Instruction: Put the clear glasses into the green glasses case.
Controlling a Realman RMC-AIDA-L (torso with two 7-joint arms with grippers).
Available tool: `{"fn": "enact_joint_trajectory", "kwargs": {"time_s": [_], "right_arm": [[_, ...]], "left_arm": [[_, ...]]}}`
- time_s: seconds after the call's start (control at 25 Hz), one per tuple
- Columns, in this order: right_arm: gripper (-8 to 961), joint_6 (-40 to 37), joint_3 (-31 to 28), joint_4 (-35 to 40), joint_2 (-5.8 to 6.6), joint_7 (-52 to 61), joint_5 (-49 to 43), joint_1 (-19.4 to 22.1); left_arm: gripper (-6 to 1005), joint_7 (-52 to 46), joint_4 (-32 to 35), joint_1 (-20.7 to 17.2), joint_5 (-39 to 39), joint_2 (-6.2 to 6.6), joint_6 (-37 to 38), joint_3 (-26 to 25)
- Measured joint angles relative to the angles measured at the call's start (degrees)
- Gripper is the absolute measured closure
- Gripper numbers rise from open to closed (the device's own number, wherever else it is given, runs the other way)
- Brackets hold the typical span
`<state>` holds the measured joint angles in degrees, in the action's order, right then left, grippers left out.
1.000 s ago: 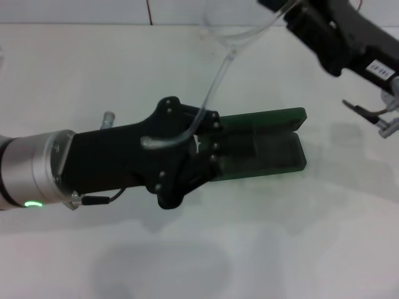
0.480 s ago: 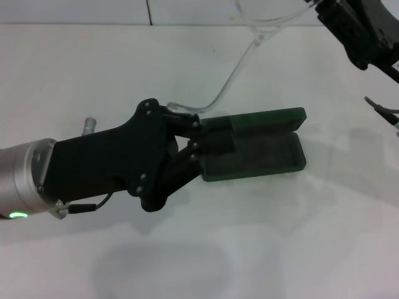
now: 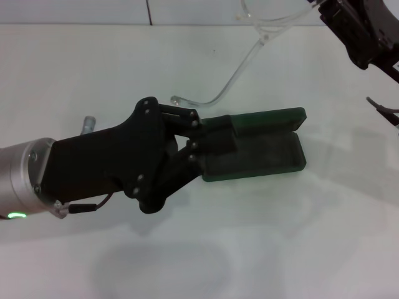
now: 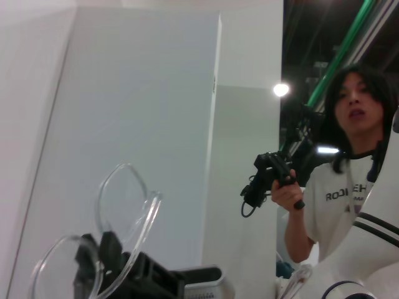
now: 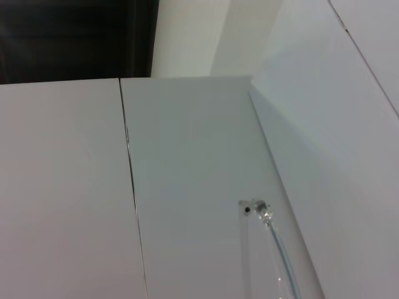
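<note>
Your case (image 3: 262,146) lies open on the tabletop (image 3: 93,75), nothing inside. The left gripper (image 3: 209,140) fingers hover high above its left end. The right gripper (image 3: 349,25) lifts the glasses (image 3: 240,68) above it; finger state unclear.

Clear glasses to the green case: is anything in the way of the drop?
Yes. The left gripper hovers high above the left end of the open green glasses case, covering part of its tray. The clear glasses, held high by the right gripper, hang a temple tip just beside the left gripper's fingers.
</note>
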<state>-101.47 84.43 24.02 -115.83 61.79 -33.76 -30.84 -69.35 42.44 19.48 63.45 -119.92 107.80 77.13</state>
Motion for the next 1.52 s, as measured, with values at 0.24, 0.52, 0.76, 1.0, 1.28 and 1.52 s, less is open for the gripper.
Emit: {"fn": "enact_joint_trajectory", "kwargs": {"time_s": [0.24,0.52,0.76,1.0,1.28,1.52], "right_arm": [[848,0.5,0.4,-0.4,0.0,-0.6,-0.6,-0.3],[848,1.2,1.1,-0.4,-0.08,-0.5,-1.7,-0.5],[848,1.2,1.5,-0.4,-0.09,-0.2,-3.1,-0.5],[848,1.2,2.5,-0.4,-0.02,-0.1,-3.8,-0.3],[848,1.4,3.9,-0.4,-0.01,-0.1,-5.6,-0.4],[848,2.5,6.2,-0.4,-0.28,0.0,-6.7,-1.0]], "left_arm": [[921,0.4,0.0,0.2,-1.7,-0.03,0.1,1.3],[920,1.6,-0.2,0.5,-3.0,0.06,0.1,1.9],[919,1.6,-0.3,0.6,-4.0,0.07,0.1,1.7],[918,1.6,-0.3,0.6,-4.3,0.11,0.0,1.7],[917,1.7,-0.3,0.8,-4.4,0.12,-0.2,1.6],[916,1.7,-0.4,0.9,-4.4,0.0,-0.2,1.6]]}}
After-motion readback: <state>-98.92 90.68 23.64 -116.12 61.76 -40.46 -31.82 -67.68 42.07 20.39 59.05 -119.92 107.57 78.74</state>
